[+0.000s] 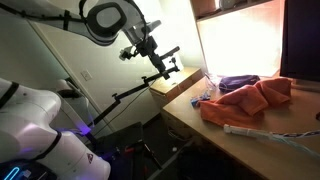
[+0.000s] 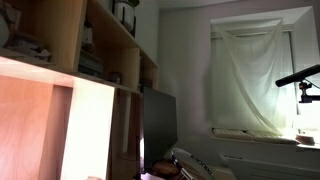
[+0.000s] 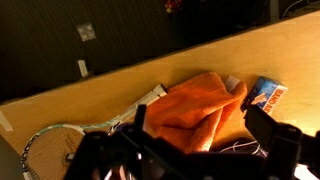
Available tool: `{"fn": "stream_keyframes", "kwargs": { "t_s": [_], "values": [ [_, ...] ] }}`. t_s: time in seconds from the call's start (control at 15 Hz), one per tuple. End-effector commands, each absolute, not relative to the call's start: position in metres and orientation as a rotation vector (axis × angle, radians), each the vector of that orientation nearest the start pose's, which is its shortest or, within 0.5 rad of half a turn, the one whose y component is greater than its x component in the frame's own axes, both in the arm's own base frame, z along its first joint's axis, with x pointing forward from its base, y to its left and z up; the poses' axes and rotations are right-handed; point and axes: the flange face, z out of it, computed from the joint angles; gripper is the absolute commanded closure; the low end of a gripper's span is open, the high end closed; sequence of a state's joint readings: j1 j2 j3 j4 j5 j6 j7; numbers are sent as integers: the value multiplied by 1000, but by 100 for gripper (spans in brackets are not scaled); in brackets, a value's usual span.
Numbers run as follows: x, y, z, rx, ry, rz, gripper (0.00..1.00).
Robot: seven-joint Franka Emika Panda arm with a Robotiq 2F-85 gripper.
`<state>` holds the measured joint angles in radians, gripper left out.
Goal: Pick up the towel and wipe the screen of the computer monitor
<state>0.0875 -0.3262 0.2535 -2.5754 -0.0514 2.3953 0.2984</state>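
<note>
The towel (image 1: 250,100) is a crumpled orange-red cloth lying on the wooden desk (image 1: 200,125). In the wrist view the towel (image 3: 195,105) lies below and between my two dark fingers. My gripper (image 3: 200,140) is open and holds nothing. In an exterior view the gripper (image 1: 150,50) hangs in the air over the desk, well above the towel. The computer monitor (image 1: 302,40) is a dark panel at the desk's far right, beside a bright glowing panel (image 1: 240,40). A dark flat screen (image 2: 160,122) also stands under the shelves.
A small dark purple bundle (image 1: 238,82) lies behind the towel. A racket lies near the desk's front edge. A blue packet (image 3: 266,95) sits left of the towel. A black camera arm (image 1: 160,72) stands at the desk's left corner.
</note>
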Motion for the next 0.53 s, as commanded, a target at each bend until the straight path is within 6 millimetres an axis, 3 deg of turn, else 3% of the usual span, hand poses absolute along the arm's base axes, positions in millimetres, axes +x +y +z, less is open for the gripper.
{"fn": "stream_keyframes", "kwargs": {
  "t_s": [0.0, 0.47],
  "values": [
    [407, 142, 385, -3199, -114, -263, 0],
    [413, 142, 391, -3213, -112, -271, 0]
  ]
}}
